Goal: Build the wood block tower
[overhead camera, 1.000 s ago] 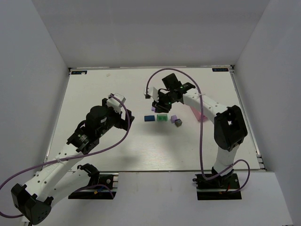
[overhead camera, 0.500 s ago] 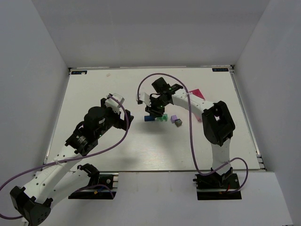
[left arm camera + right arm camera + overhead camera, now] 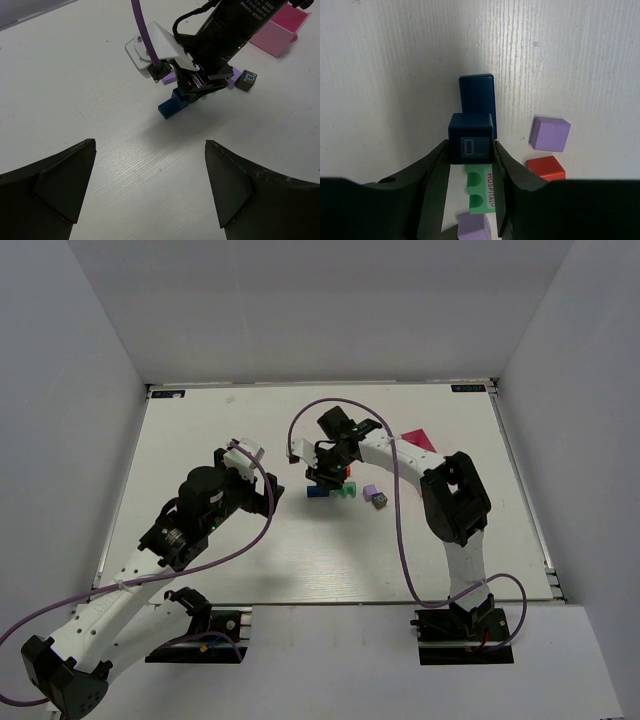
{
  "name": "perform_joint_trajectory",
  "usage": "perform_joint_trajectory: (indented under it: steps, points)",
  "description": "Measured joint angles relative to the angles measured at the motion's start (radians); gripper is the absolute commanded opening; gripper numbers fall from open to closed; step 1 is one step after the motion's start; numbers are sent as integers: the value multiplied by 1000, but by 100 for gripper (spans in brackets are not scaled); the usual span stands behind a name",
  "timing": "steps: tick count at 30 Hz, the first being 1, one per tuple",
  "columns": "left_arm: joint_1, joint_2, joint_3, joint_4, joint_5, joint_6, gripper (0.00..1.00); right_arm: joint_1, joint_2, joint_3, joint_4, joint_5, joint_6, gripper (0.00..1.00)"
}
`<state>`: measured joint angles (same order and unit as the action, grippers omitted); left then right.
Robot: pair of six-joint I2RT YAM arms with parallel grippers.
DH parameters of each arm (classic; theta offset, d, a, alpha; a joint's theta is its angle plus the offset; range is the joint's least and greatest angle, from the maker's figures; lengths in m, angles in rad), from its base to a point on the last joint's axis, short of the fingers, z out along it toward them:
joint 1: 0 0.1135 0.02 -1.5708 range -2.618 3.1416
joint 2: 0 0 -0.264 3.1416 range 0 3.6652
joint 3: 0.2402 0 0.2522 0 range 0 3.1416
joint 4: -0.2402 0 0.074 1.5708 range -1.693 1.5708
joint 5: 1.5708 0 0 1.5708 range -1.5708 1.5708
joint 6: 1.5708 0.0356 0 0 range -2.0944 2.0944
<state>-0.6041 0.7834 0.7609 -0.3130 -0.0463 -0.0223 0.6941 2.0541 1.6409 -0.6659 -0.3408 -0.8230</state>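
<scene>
Swung leftward, right gripper point(image 3: 471, 150) pinches dark cube point(image 3: 471, 136) by flat sides — light, rigid, slick; left gripper point(image 3: 150, 147) gapes.

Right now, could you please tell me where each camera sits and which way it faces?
Top external: above and behind the bases, looking down on the table; left arm and right arm visible.
Left wrist: looks forward and down at the right arm's wrist; open left gripper frames the bottom.
Right wrist: looks straight down; right gripper clamps a dark blue cube.
Both wrist views share the long blue block.
</scene>
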Motion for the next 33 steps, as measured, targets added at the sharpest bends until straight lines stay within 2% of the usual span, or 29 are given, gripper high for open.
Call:
perform_joint_trajectory:
  steps: [33]
  points:
    - [0, 0, 0, 0, 0, 0, 100, -8, 62, 47, -20, 6, -50, 20]
